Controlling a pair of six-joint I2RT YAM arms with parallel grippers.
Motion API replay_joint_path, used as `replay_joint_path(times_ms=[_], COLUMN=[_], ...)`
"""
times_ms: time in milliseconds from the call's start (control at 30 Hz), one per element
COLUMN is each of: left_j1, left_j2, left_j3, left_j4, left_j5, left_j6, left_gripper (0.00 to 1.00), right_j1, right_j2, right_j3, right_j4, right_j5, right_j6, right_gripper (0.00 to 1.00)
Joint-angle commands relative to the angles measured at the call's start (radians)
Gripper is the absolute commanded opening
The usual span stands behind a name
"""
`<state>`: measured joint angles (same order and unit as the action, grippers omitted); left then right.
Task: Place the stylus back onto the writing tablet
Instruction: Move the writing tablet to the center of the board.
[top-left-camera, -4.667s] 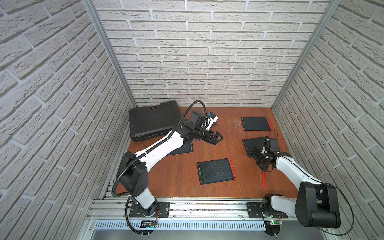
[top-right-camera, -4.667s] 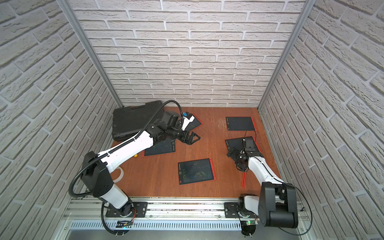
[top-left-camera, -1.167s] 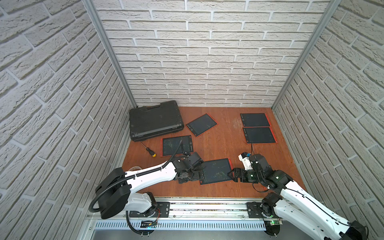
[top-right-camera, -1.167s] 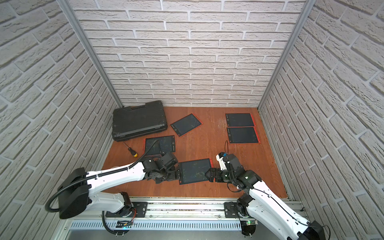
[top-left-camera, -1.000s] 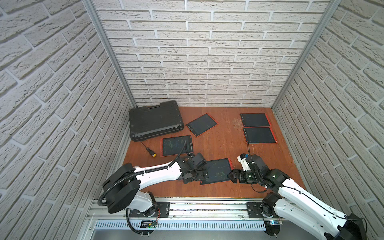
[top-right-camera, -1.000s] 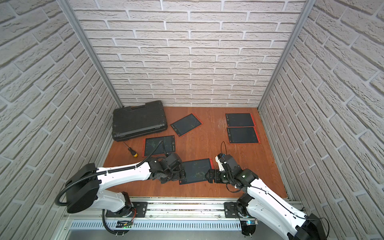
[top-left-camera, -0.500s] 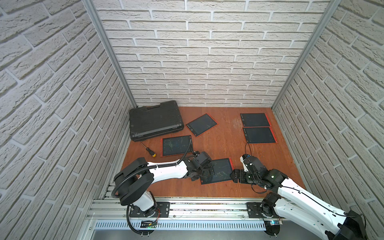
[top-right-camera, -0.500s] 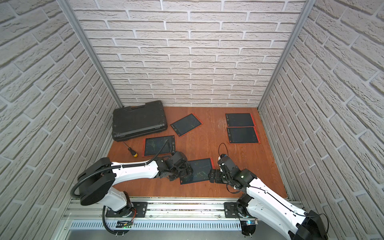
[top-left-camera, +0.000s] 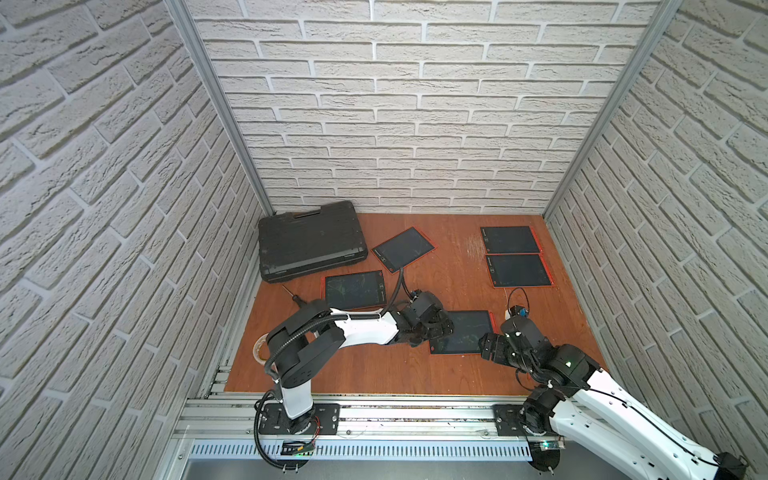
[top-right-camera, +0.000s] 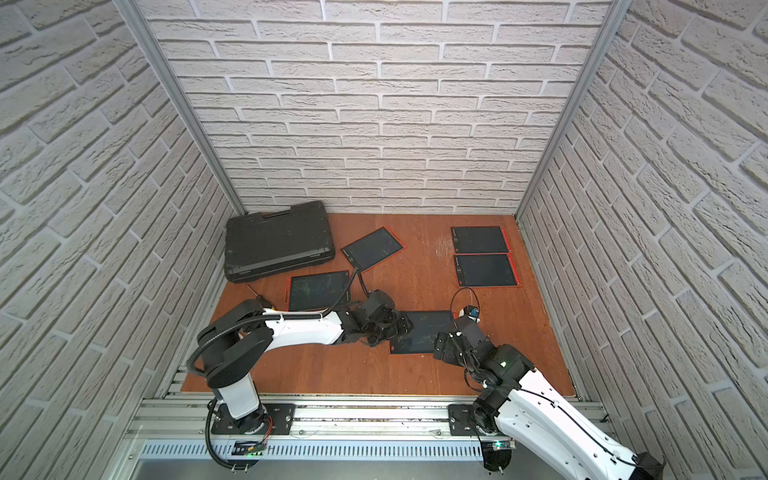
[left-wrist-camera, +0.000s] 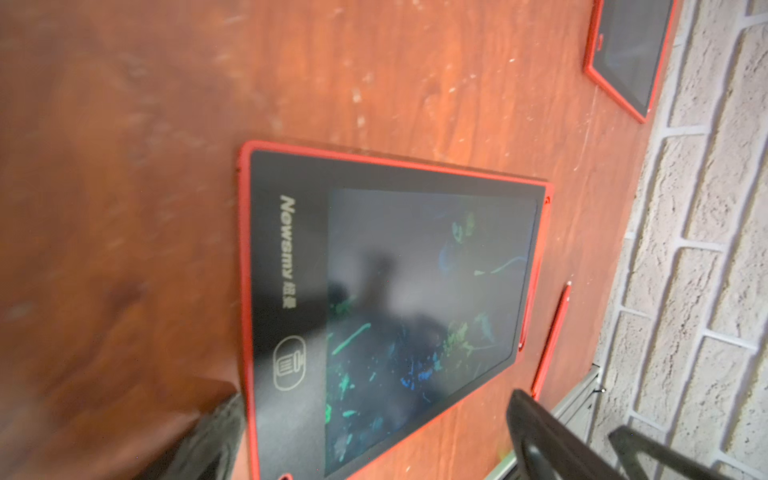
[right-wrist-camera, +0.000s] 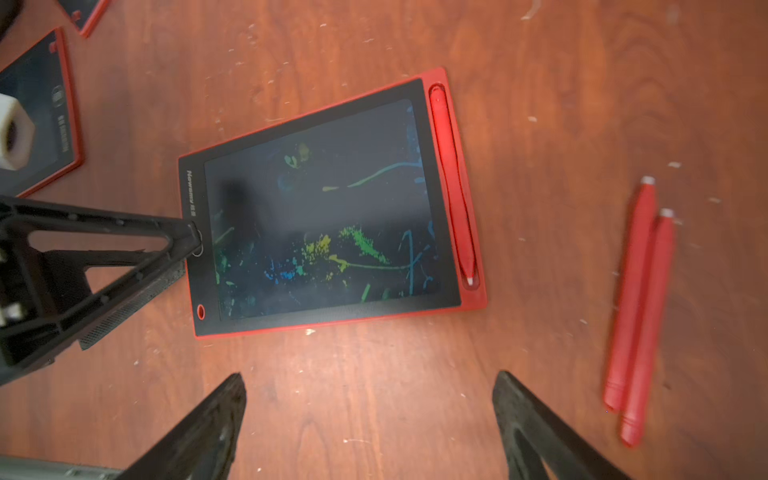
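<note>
The red-framed writing tablet lies flat near the table's front, seen in both top views. A red stylus sits in the slot along its edge. Two more red styluses lie loose on the wood beside it; one of them shows in the left wrist view. My left gripper is open, and one of its fingertips touches the tablet's logo edge. My right gripper is open over bare wood just short of the tablet, holding nothing.
A black case sits at the back left. Other tablets lie at left centre, mid back and back right. A screwdriver lies near the left wall. Brick walls close three sides.
My left gripper has moved right along the table to the tablet's edge, and the tablet seems to have shifted slightly right. My right gripper has stayed open near the tablet's other side.
</note>
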<state>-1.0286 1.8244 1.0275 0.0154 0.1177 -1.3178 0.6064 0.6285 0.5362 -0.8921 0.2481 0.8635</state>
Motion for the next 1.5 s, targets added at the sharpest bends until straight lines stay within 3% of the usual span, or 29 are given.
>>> replay_joint_path(times_ms=[0, 267, 500, 800, 1167, 1467], left_j1=[0.001, 0.001, 0.024, 0.038, 0.038, 0.017], left_j2=[0.085, 0.161, 0.1, 0.092, 0.144, 0.225], left_j3=[0.041, 0.132, 0.104, 0.103, 0.144, 0.252], left_j4=[-0.02, 0.012, -0.035, -0.059, -0.077, -0.13], left_j5=[0.017, 0.041, 0.03, 0.054, 0.053, 0.051], left_j6=[0.023, 0.006, 0.049, 0.069, 0.059, 0.074], left_gripper=[0.98, 0.98, 0.98, 0.98, 0.98, 0.98], right_j1=[0.006, 0.006, 0.006, 0.006, 0.006, -0.004], right_j2=[0.0, 0.037, 0.066, 0.102, 0.276, 0.343], right_j3=[0.035, 0.045, -0.004, -0.088, -0.122, -0.114], right_j4=[-0.066, -0.101, -0.014, 0.111, 0.285, 0.344], right_j5=[0.075, 0.092, -0.092, -0.183, -0.126, 0.015], right_j6=[0.031, 0.064, 0.05, 0.103, 0.156, 0.206], right_gripper=[0.92, 0.93, 0.94, 1.0, 1.0, 0.99])
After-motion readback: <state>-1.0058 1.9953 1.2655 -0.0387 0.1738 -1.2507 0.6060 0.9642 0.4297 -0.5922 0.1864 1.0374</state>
